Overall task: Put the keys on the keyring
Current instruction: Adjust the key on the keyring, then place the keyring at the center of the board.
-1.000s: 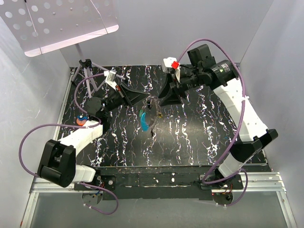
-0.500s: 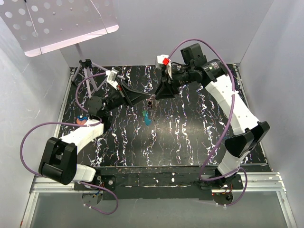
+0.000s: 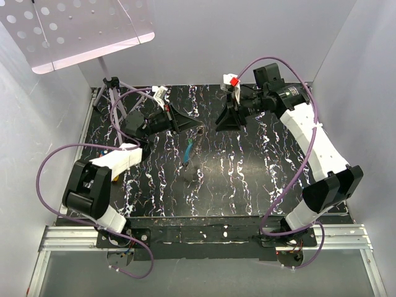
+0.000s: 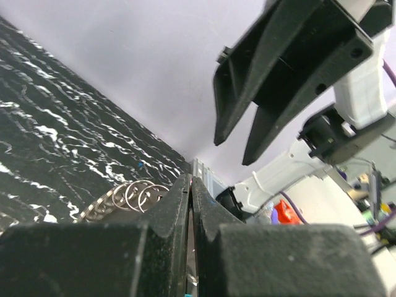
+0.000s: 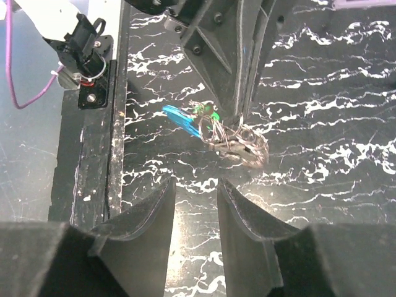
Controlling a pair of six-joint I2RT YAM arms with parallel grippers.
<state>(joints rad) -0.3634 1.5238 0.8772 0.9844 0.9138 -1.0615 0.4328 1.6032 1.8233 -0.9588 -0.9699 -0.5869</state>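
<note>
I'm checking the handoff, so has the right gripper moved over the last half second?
Yes. Against the table's marbling, the right gripper has backed off to the right in the overhead view, away from the keyring.

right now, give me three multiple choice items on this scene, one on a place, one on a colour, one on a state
1. Where is the keyring?
A flat on the table
B pinched in the left claw's tips
C hung on a hook

2. What colour is the key that juts farthest from the rings?
A red
B blue
C white

3. How does the right claw stand?
A open, empty
B shut on a key
C shut on nothing

Answers: 1 B, the left claw's tips meet on the wire loops. 2 B, its head is bright blue. 3 A, there is a clear gap between its fingers with nothing in it.
</note>
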